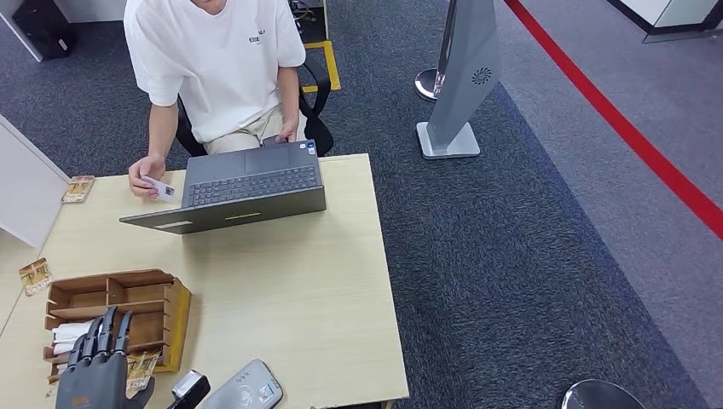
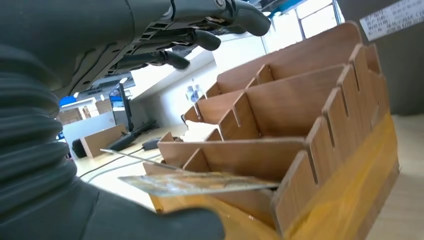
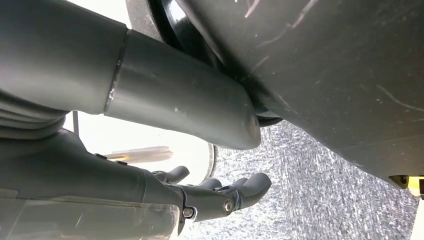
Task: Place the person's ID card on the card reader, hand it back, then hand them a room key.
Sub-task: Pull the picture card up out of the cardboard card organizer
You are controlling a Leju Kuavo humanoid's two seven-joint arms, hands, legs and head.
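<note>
A person in a white shirt sits behind the table (image 1: 298,281) and holds a white card (image 1: 159,188) beside the laptop. A grey card reader (image 1: 247,389) lies at the table's front edge. My left hand (image 1: 98,371) hovers at the front of a wooden organizer (image 1: 162,294), fingers spread. A yellowish key card (image 1: 141,371) lies in the front slot. In the left wrist view this key card (image 2: 200,182) sticks out of the organizer (image 2: 300,100), between my thumb below and my fingers (image 2: 200,37) well above it. My right hand (image 3: 215,195) hangs over the carpet, holding nothing.
An open grey laptop (image 1: 247,183) stands between me and the person. Two small packets (image 1: 78,188) (image 1: 35,276) lie at the table's left side. A white partition (image 1: 26,187) borders the left. A grey sign stand (image 1: 465,85) is on the carpet to the right.
</note>
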